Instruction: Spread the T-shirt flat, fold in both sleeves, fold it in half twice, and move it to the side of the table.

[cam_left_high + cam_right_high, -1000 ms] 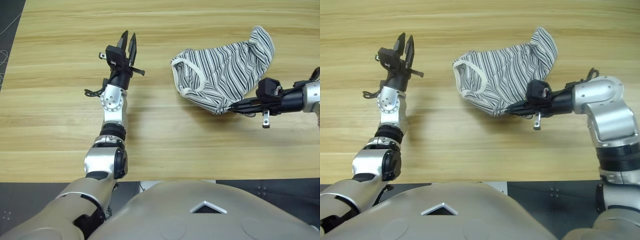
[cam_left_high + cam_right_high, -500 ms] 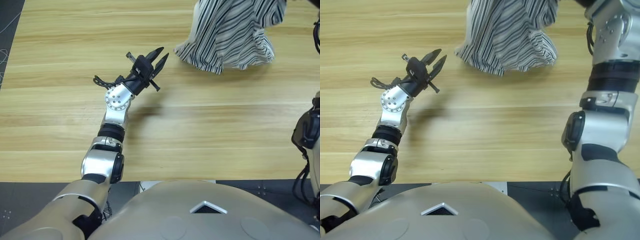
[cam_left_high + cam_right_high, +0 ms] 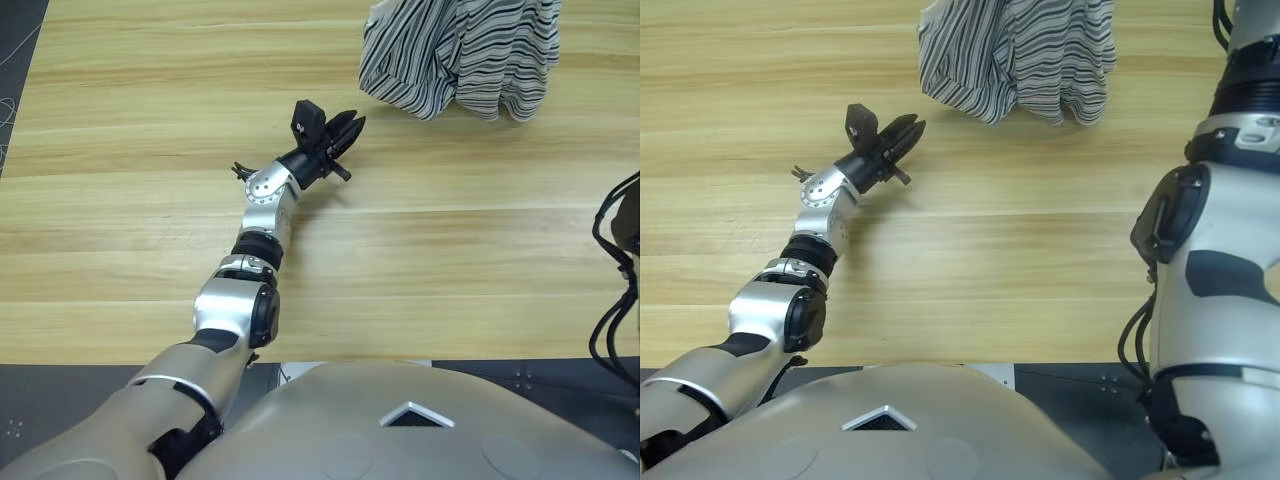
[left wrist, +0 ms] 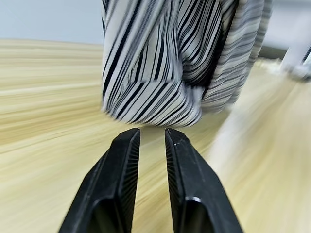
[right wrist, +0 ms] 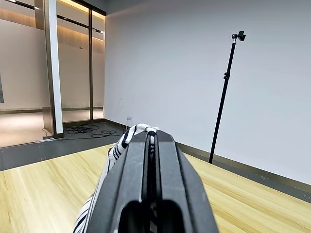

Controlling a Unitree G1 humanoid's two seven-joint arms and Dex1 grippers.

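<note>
T-shirt (image 3: 455,55) hung bunched over the worktop (image 3: 150,200), right jaws clamped on its fabric, left jaws slightly parted near its hem; spreading and every fold looked not yet done.

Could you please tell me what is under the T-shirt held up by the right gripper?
Under the hanging T-shirt lies bare wooden table; the nearly shut left gripper points at its hem. The cloth covers the table behind it, and whether the hem touches the wood is unclear.
</note>
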